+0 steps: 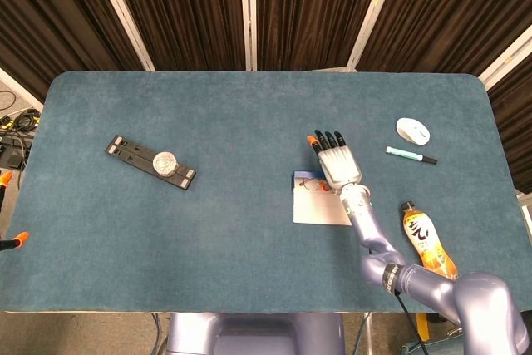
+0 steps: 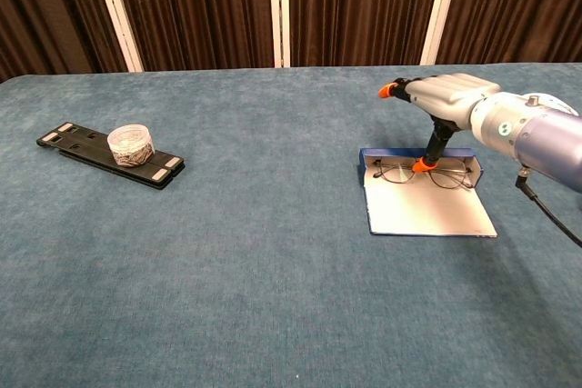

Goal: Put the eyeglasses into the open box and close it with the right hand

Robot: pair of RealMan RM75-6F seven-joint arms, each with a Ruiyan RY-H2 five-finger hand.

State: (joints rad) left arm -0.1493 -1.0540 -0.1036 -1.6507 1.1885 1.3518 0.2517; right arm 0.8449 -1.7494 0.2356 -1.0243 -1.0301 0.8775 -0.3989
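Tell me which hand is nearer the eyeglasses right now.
Right. The right hand hovers directly over the eyeglasses in the open box, one fingertip reaching down to the frame. The left hand is only just in view, at the left edge of the head view.

Silver right hand point(image 2: 446, 97), black fingers, orange fingertips point(image 2: 389, 90).

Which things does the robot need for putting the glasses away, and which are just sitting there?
Needed:
eyeglasses
open box
right hand

Just sitting there:
computer mouse
marker pen
orange drink bottle
black tray with a small clear jar
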